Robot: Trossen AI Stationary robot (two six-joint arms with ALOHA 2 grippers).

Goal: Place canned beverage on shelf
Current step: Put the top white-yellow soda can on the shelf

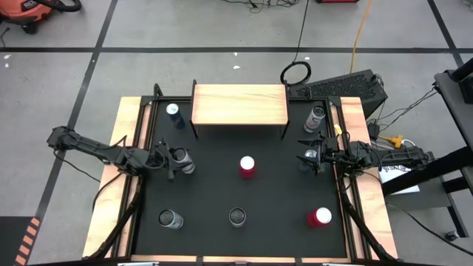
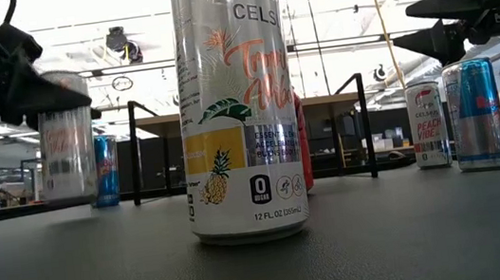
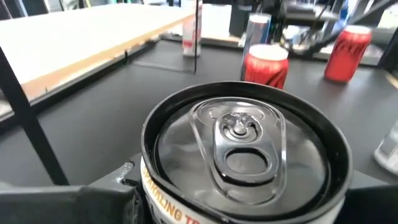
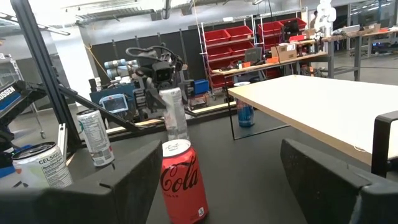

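Gripping an upright silver can, my left gripper sits closed around it, well short of the shelf, off its left leg. Right gripper waits open, beside the shelf's right end.

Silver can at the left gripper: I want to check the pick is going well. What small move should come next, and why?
Probably a short straight lift. The left gripper looks closed around the silver can, and the shelf stands raised on legs with its board bare, so the can likely needs height before heading there. The right gripper waits open at the mat's right side.
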